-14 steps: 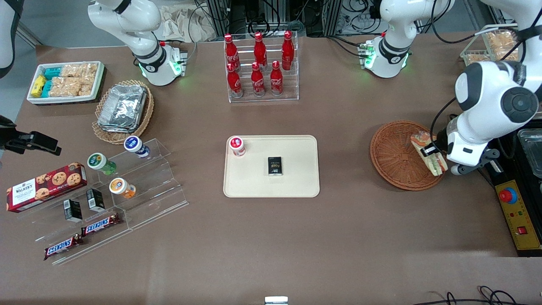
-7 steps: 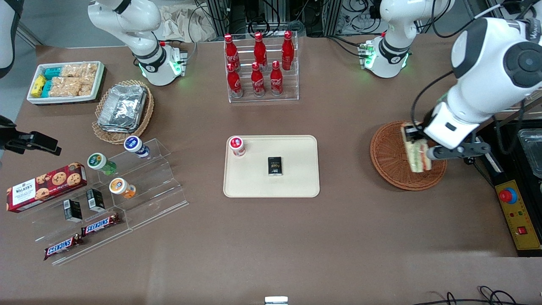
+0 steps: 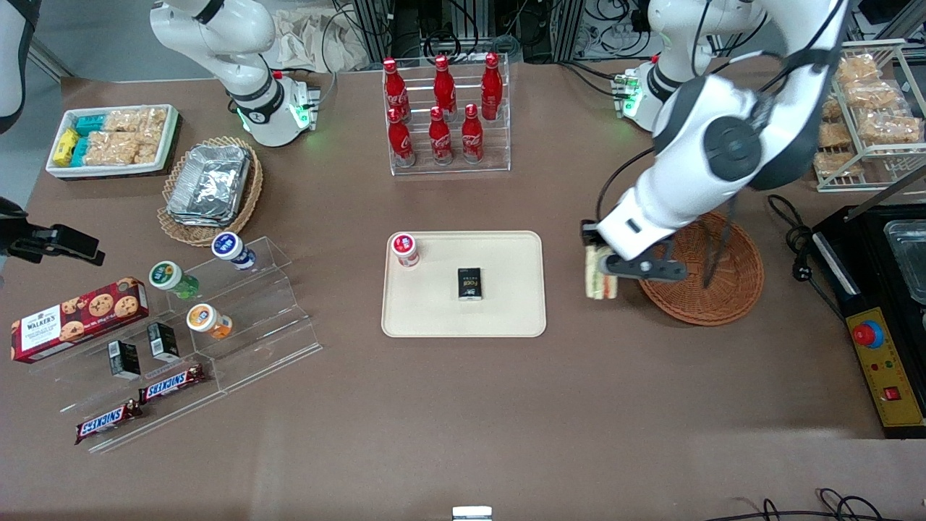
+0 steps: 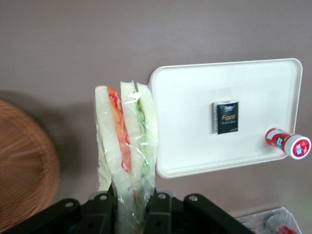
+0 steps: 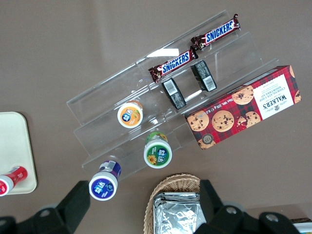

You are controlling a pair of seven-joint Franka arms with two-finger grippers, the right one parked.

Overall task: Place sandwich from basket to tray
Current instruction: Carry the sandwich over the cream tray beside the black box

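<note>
1. On the tray (image 3: 506,318): red-capped bottle (image 3: 405,250) standing near one corner, small black box (image 3: 470,283) near the middle.
2. Between tray and basket (image 3: 723,289), above bare tabletop (image 3: 579,391): sandwich (image 3: 599,273), hanging upright, clear of both.
3. Pinching the sandwich by its wrapped end: tool (image 4: 132,202), raised off the tabletop.

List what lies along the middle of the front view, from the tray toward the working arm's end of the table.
tray → sandwich held in the gripper → basket → control box with red button
</note>
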